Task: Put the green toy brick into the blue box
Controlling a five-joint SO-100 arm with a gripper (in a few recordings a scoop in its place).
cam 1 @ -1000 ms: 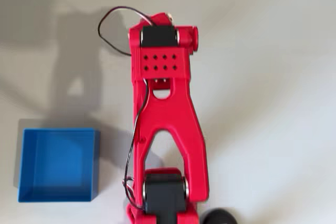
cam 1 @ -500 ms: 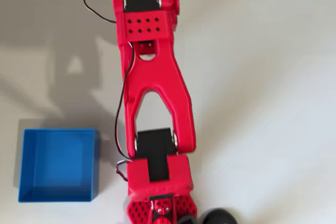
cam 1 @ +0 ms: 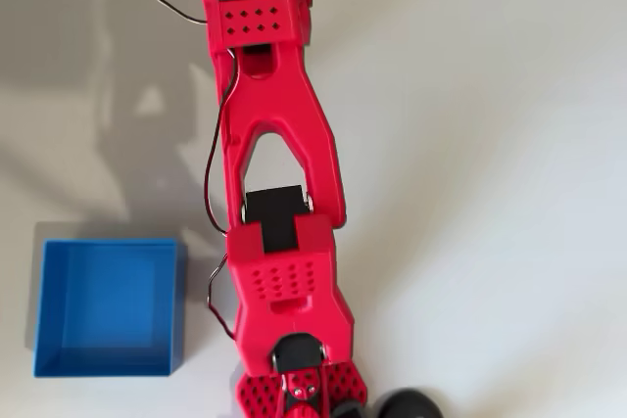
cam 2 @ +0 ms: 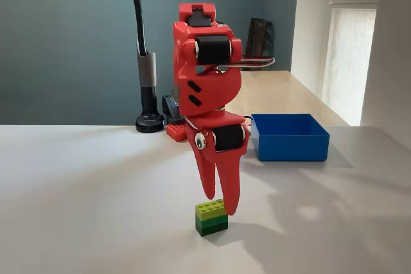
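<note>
The green toy brick [cam 2: 211, 216] stands on the white table in the fixed view, lime on top with darker green below. My red gripper [cam 2: 220, 205] points straight down at it, fingers a little apart. The longer fingertip [cam 2: 231, 208] reaches the brick's top right edge, while the shorter one hangs just above the studs. Nothing is held. The blue box [cam 2: 289, 138] sits farther back on the right, with nothing visible in it. In the overhead view the blue box [cam 1: 108, 308] lies at the lower left and the stretched arm [cam 1: 279, 193] covers the brick.
A black lamp post [cam 2: 149, 94] with a round foot [cam 1: 409, 404] stands by the arm's base [cam 2: 176, 131]. Bare white table [cam 1: 490, 193] spreads to the right of the arm in the overhead view, and the arm's shadow falls to its left.
The arm has stretched out toward the top of the overhead view and swung slightly left. The blue box has stayed in place.
</note>
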